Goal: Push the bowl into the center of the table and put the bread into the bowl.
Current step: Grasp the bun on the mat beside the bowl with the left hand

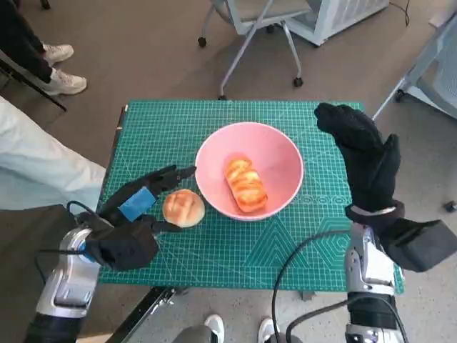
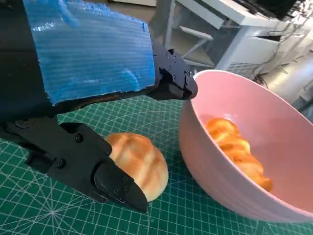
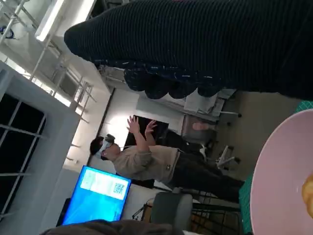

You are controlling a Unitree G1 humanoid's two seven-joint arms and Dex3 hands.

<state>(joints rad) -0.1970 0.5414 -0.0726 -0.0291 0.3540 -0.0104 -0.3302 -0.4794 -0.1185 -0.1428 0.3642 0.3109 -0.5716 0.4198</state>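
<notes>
From the head view, the pink bowl (image 1: 249, 170) is sitting near the middle of the green mat (image 1: 228, 257), with a long twisted bread (image 1: 245, 184) already lying inside it, its long axis running from the far left toward the near right. A round bun (image 1: 183, 207) is resting on the mat just beside the bowl's near-left rim. The left hand (image 1: 136, 218) is lying immediately to the left of the bun, fingers spread on either side of it and holding nothing; it is plainly the nearer hand. The right hand (image 1: 368, 161) is hovering upright past the bowl's right side, well apart from the bun, fingers extended and gripping nothing. Open mat is showing in front of the bun, while the bowl wall is crowding its right side.

In the left wrist view, the bun (image 2: 138, 164) is sitting between the black fingers (image 2: 117, 183) and the upper finger is reaching to the bowl (image 2: 230, 181) rim; whether they are touching the bun I cannot tell. I judge the lift must clear that rim.

In the right wrist view, the glove (image 3: 195, 44) is spanning the top, a sliver of bowl (image 3: 279, 181) is showing, and a person (image 3: 146, 159) is standing beyond.
</notes>
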